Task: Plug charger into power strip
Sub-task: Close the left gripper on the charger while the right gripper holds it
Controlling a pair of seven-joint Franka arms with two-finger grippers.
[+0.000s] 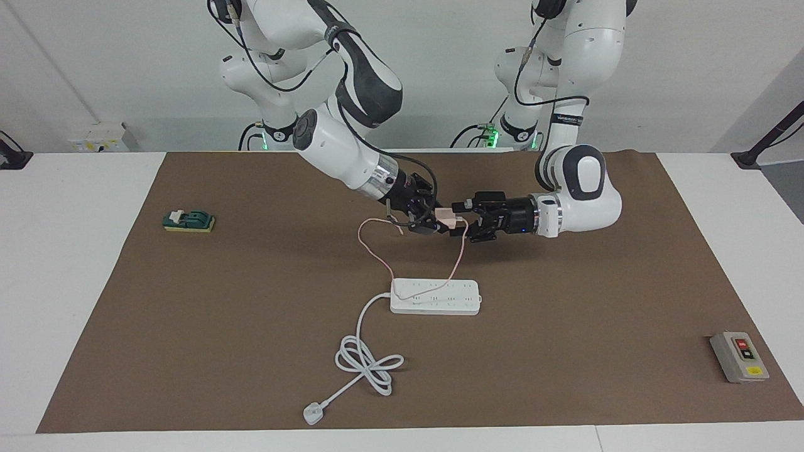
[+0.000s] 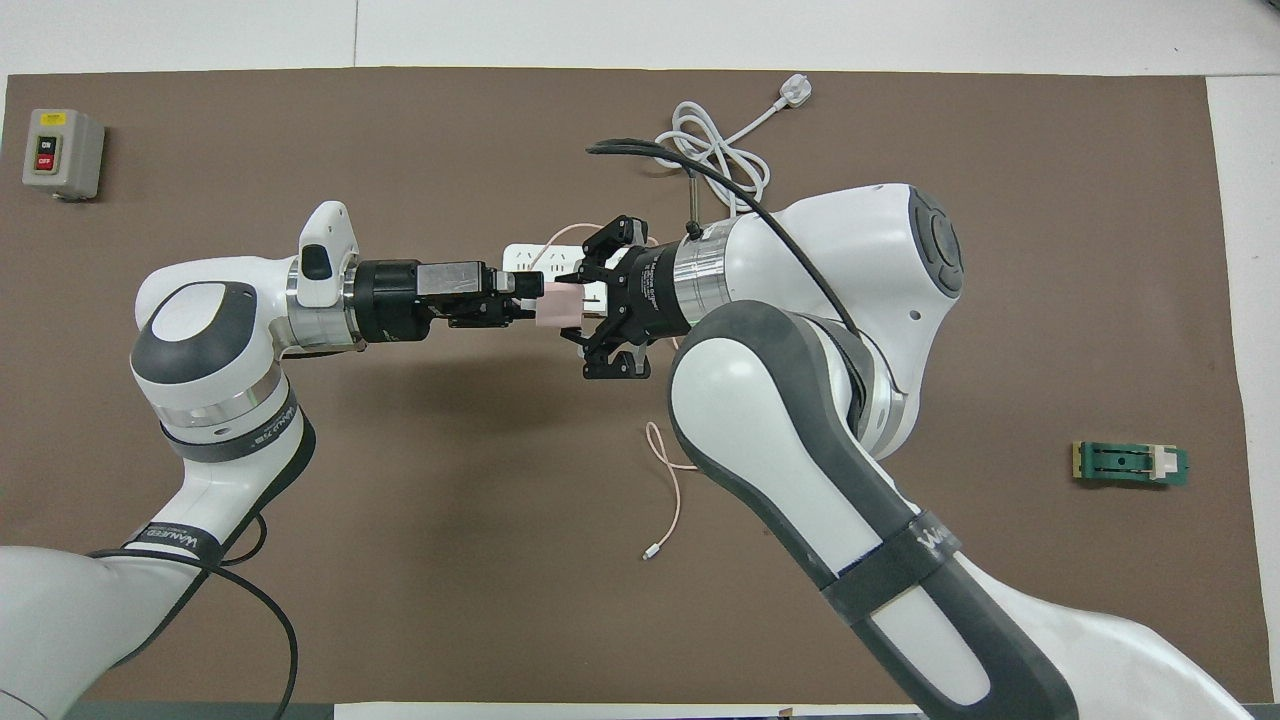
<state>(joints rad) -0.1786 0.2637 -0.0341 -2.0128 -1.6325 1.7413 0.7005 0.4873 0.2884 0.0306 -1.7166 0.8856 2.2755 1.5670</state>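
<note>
The pale pink charger (image 1: 447, 218) (image 2: 558, 307) hangs in the air over the mat, above the power strip's edge nearer the robots. My right gripper (image 1: 438, 223) (image 2: 572, 306) is shut on it. The left gripper (image 1: 463, 220) (image 2: 527, 305) is open and level with the charger, its fingers reaching past the cube's free end. The thin pink cable (image 1: 370, 248) (image 2: 672, 490) droops across the white power strip (image 1: 435, 297) (image 2: 518, 262) and ends on the mat nearer the robots. My arms hide much of the strip in the overhead view.
The strip's thick white cord (image 1: 367, 362) coils toward a white plug (image 1: 312, 414) farther from the robots. A grey button box (image 1: 739, 356) sits at the left arm's end of the table. A green block (image 1: 188, 220) lies at the right arm's end.
</note>
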